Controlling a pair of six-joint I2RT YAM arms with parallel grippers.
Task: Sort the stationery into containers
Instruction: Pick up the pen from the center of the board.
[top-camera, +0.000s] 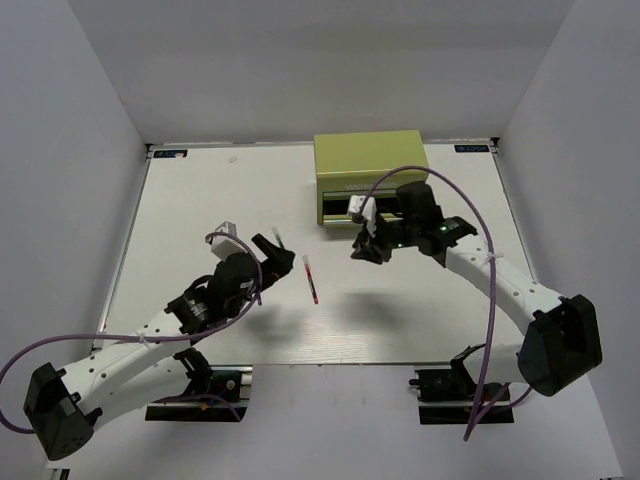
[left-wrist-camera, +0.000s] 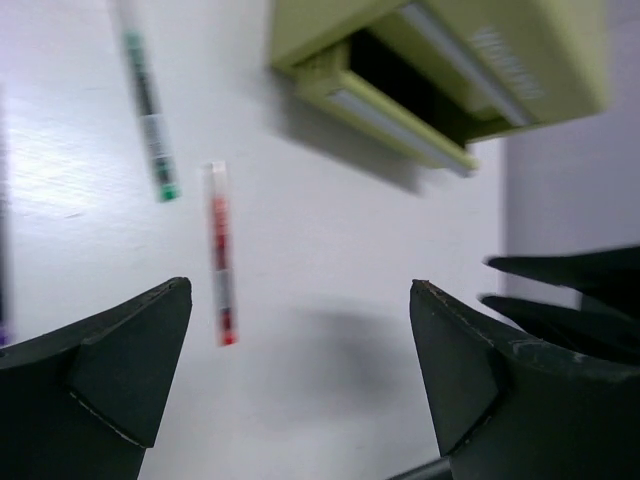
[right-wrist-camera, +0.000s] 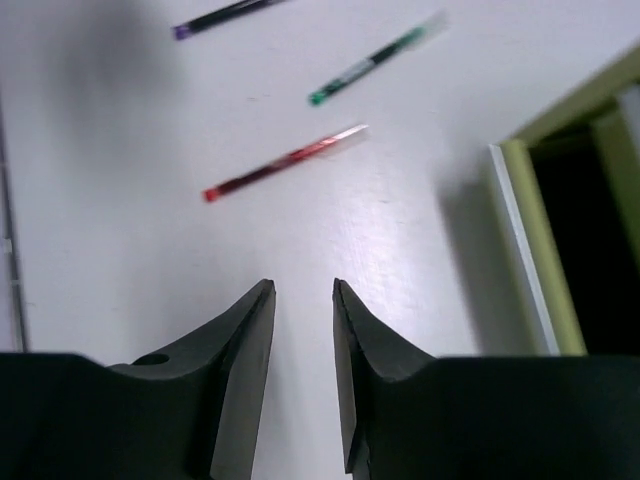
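Left gripper (top-camera: 275, 250) spread wide, empty, beside the red pen (top-camera: 311, 280) mid-table; right gripper (right-wrist-camera: 303, 300) only partly open, empty, near the far chest (top-camera: 368, 165); a skewed pinch could roll the pen away.

Three views: one high and fixed, two low on the wrists.

Overhead from behind the arm bases, looking down across the whole white table (top-camera: 200, 200). Left wrist close above the surface, facing right toward the green drawer chest (left-wrist-camera: 500, 60). Right wrist just as low, facing left with the chest's open front at its right edge. Shared by all three: the red pen (top-camera: 311, 280) and the chest. Shared by both wrist views: the green pen (left-wrist-camera: 150, 120).
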